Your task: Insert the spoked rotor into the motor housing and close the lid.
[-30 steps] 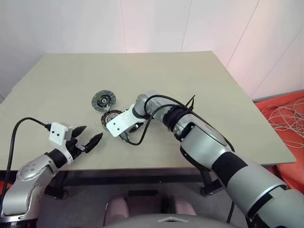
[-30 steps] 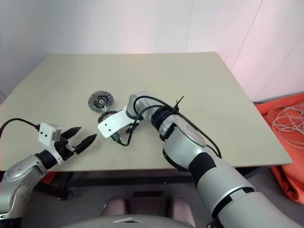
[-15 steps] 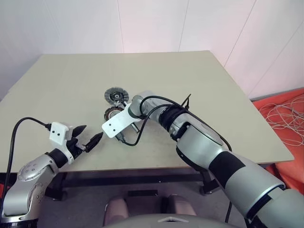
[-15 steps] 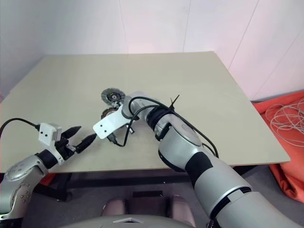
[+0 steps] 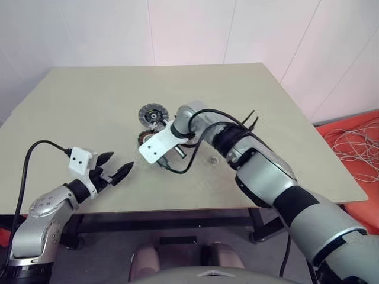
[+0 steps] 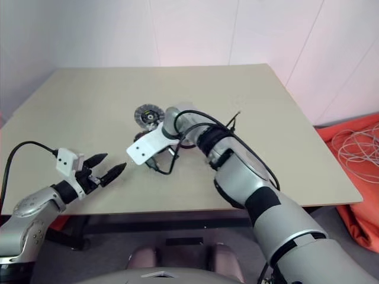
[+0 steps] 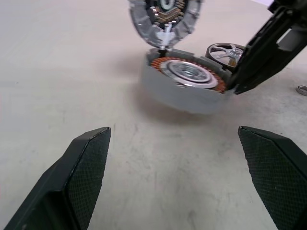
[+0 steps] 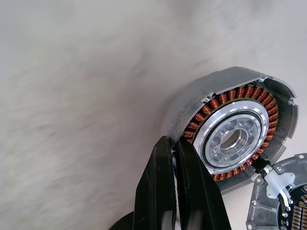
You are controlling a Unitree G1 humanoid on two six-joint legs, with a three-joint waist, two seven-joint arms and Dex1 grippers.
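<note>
Looking like a robotics lab or test room: a plain beige bench (image 5: pixel 266 106) standing against bare white wall panels (image 5: pixel 189 29), loose cables (image 5: pixel 358 145) lying on orange floor covering (image 5: pixel 355 127), motor parts sitting on the bench.

motor housing (image 7: pixel 184 84) held by right claw, just off table (image 5: pixel 89 106) | lid (image 7: pixel 165 19) behind, touching | spoked rotor (image 7: pixel 225 51) right-behind housing

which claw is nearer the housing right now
Right. The right claw, shut, has its tips at the housing rim, beside the copper windings. The left claw is open, well short of it, near the table edge.
</note>
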